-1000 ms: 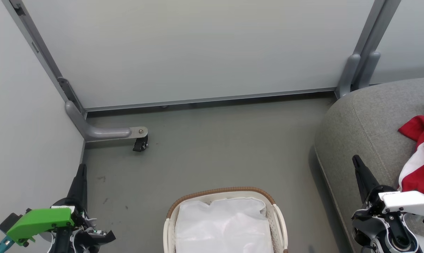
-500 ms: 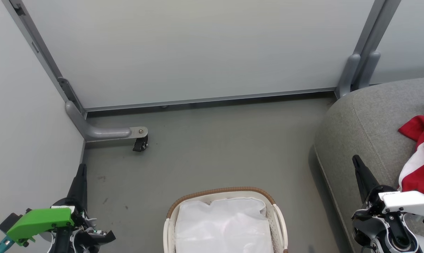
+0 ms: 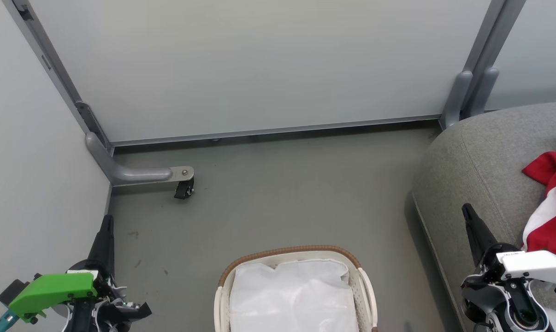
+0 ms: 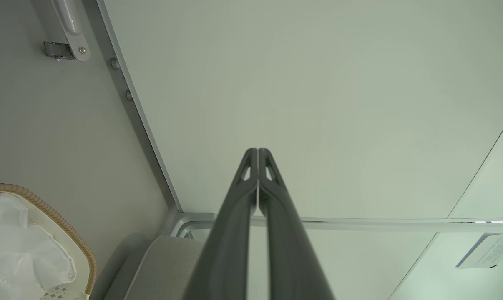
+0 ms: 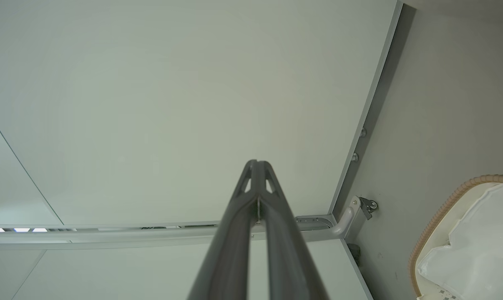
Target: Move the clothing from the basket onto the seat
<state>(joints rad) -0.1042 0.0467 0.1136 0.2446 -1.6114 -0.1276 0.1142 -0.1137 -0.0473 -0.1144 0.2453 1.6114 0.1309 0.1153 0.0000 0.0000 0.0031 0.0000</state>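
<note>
Head view: the clothing [image 3: 552, 203] lies on the seat [image 3: 481, 157], just to the right of my right tool [image 3: 466, 210] and a little ahead of its tip. It is a crumpled red-and-white heap. Its long axis seems to run roughly parallel to that tool's fingers, with one red corner pointing back across towards the tool, though the frame edge cuts the heap, so I cannot tell its full length.

The basket [image 3: 296, 251] stands on the floor [image 3: 278, 193] between my two tools, nearer the right one, and what I see of it holds the white liner [image 3: 292, 295] alone. Its near end is cut off, so a garment may hide there.

Both tools are closed on nothing, the left tool [image 3: 106, 219] well off to the basket's far side.

The risks, as I judge them: reaching into the basket, I could snag the liner and drag it out, and swinging my right arm could sweep the heap off the seat.
</note>
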